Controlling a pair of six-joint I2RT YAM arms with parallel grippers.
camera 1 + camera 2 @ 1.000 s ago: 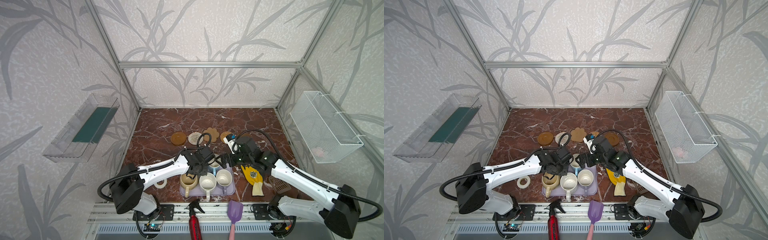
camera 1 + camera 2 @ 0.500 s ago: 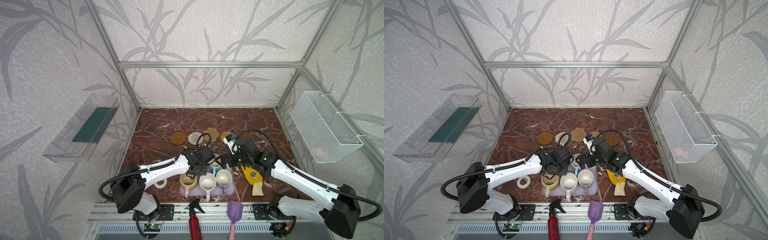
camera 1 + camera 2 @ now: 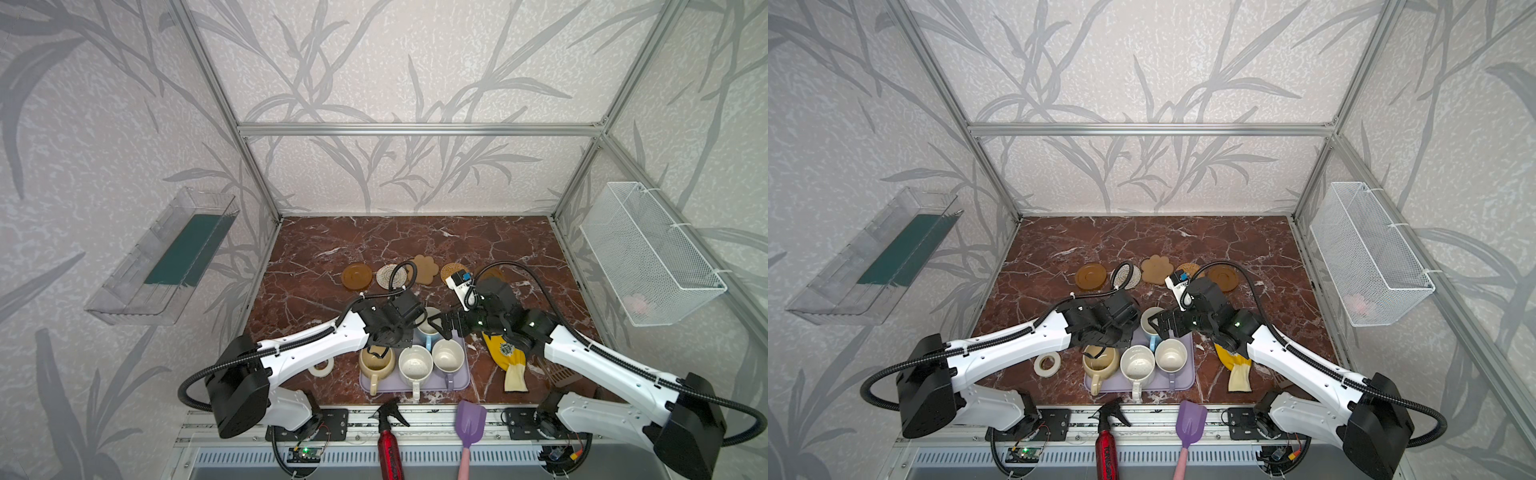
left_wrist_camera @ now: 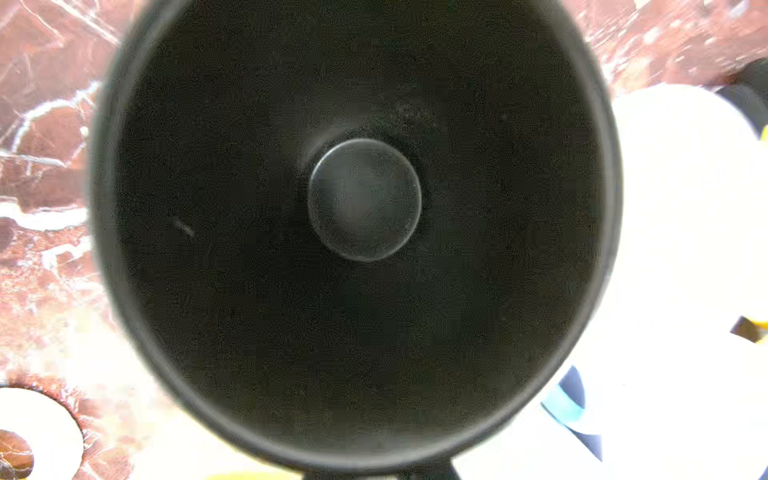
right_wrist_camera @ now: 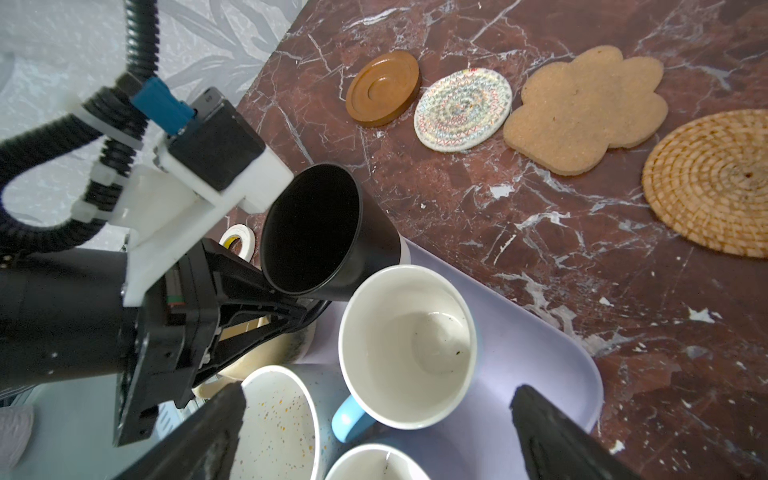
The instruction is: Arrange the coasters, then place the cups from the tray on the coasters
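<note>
Left gripper (image 5: 299, 305) is clamped tight on the black mug (image 5: 309, 232), and we see that mug tilted at the edge of the lavender tray (image 5: 540, 332). Right gripper (image 5: 380, 392) is spread wide, a finger on either side of the light blue mug (image 5: 407, 345), gripping nothing. Also on the tray are the beige mug (image 3: 376, 361), speckled mug (image 3: 415, 365) and lavender-grey mug (image 3: 448, 355).

Farther out on the red marble table (image 3: 374, 241) we have the coasters in a row: amber disc (image 5: 382, 89), woven round (image 5: 463, 110), flower shape (image 5: 586, 108), rattan round (image 5: 710, 183), second amber disc (image 3: 1223, 277).

The walls are leaf-patterned. A clear bin (image 3: 166, 257) holds something green, and a wire basket (image 3: 648, 257) holds something pink.
</note>
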